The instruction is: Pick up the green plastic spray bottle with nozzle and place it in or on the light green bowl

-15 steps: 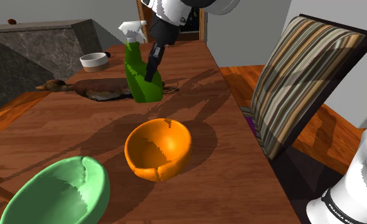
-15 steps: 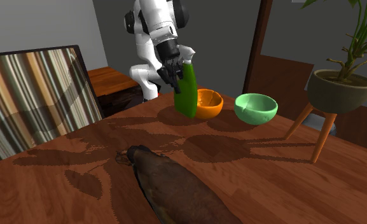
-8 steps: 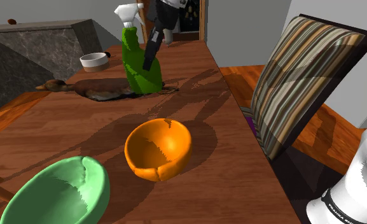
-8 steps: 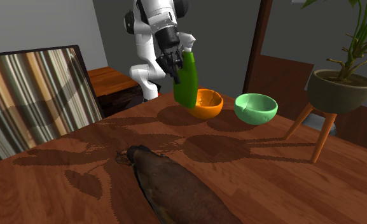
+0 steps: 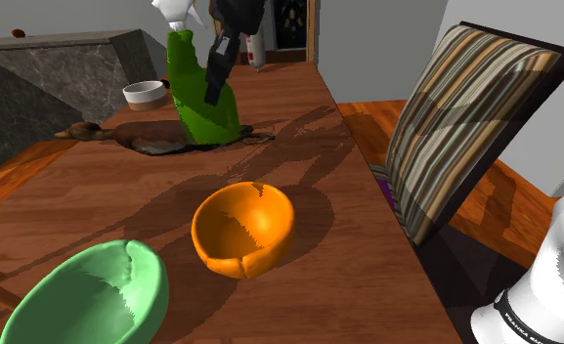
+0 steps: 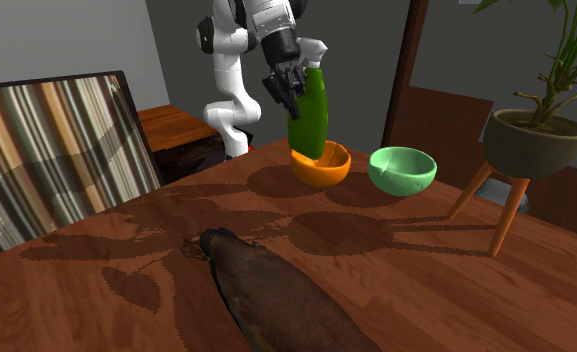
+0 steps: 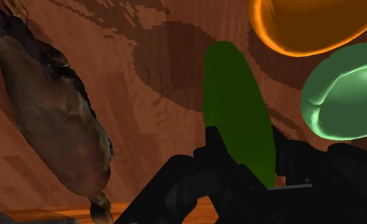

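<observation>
While the arm [image 6: 231,60] stands tall behind the bench's [image 6: 426,260] far edge in the second exterior view, its forearm slopes down toward 5 o'clock and the wrist turns the black fingers [image 6: 286,90] downward. The fingers are clenched on the bottle [image 6: 308,110], gripping the middle of its body, well below the white nozzle. The bottle hangs clear of the bench, near upright with its top leaning slightly toward 1 o'clock, its base at 12 o'clock over the orange bowl [image 6: 321,165]. The green bowl [image 6: 403,168] sits at 3 o'clock of the orange one, close by.

In the shoulder view the hand enters from the top edge; the fingers [image 5: 216,73] clasp the bottle [image 5: 203,103], which is at 11 o'clock of the orange bowl [image 5: 242,230]. The green bowl [image 5: 89,293] lies at 7 o'clock of the orange one.

The wrist view has the bottle [image 7: 236,121] running out from between the fingers [image 7: 204,159], with the green bowl [image 7: 347,95], the orange bowl [image 7: 309,25] and a brown figure [image 7: 48,121] on the bench below
</observation>
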Tool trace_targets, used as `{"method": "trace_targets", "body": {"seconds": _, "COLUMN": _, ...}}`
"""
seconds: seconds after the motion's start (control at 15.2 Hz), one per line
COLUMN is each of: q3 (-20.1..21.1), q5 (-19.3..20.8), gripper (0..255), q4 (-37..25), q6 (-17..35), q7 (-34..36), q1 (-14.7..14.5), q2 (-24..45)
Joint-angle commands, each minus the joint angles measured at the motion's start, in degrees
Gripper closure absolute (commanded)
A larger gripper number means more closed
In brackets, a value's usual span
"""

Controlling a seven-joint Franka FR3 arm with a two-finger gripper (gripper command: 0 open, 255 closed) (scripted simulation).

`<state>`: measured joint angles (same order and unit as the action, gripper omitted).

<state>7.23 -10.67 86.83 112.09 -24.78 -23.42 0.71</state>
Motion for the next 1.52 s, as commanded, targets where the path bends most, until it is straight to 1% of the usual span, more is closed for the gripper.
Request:
{"method": "trace_targets", "body": {"seconds": 0.0, "q3": 1.4, "q5": 1.3, "gripper": 255, "q4": -0.2, "q6": 0.9, "q7": 2.9, "q1": -1.4, "q2": 0.6}}
{"method": "trace_targets", "body": {"seconds": 0.4, "q3": 5.2, "q5": 5.6, "gripper": 255, "q4": -1.1, "q6": 2.7, "q7": 11.7, "q1": -5.8, "q2": 2.2}}
{"method": "trace_targets", "body": {"seconds": 0.73, "q3": 8.1, "q5": 9.9, "gripper": 255, "q4": -4.1, "q6": 3.1, "q7": 19.3, "q1": -9.9, "q2": 5.4}}
{"method": "trace_targets", "body": {"seconds": 1.06, "q3": 10.4, "q5": 15.0, "gripper": 255, "q4": -9.6, "q6": 2.4, "q7": 26.8, "q1": -14.6, "q2": 10.2}}
{"method": "trace_targets", "body": {"seconds": 1.32, "q3": 11.8, "q5": 19.6, "gripper": 255, "q4": -16.3, "q6": 0.5, "q7": 32.6, "q1": -19.4, "q2": 15.7}}
{"method": "trace_targets", "body": {"seconds": 1.45, "q3": 11.6, "q5": 19.3, "gripper": 255, "q4": -13.8, "q6": 2.4, "q7": 32.6, "q1": -19.2, "q2": 15.0}}
